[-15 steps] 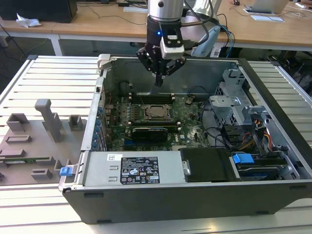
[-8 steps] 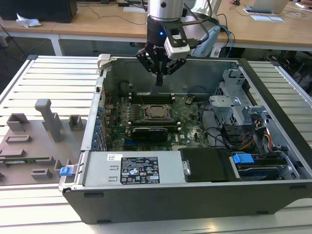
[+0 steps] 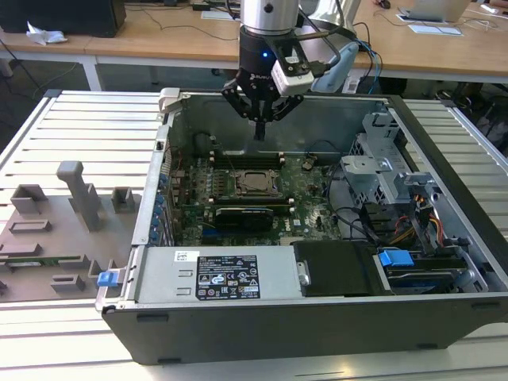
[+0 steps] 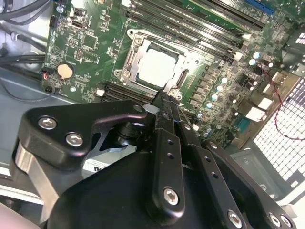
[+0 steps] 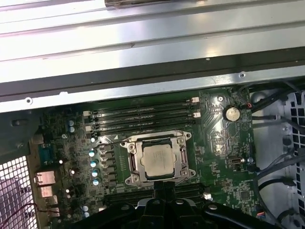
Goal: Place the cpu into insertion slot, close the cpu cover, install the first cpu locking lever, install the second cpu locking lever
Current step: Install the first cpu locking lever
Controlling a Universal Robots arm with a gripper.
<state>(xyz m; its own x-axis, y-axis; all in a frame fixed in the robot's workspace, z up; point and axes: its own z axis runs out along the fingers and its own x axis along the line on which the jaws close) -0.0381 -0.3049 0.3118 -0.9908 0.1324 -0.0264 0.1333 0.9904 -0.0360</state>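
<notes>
I have the black gripper [image 3: 259, 131] hanging inside the open grey metal computer case [image 3: 317, 119]. Its fingers are pressed together with nothing between them. The small square silver-grey cpu [image 5: 157, 161] sits in the square black-framed insertion slot [image 5: 136, 164] amid the green motherboard [image 5: 219, 143]. The thin silvery metal cpu cover [image 5: 157, 138] lies flat around the chip. Taking the slot as my mark, the gripper is above it and well apart. The fingertips [image 4: 165, 106] overlap opposite edges of the slot in the two wrist views, so I judge the gripper about plumb overhead. Long narrow black memory slots [image 5: 143, 114] run just beside the slot.
</notes>
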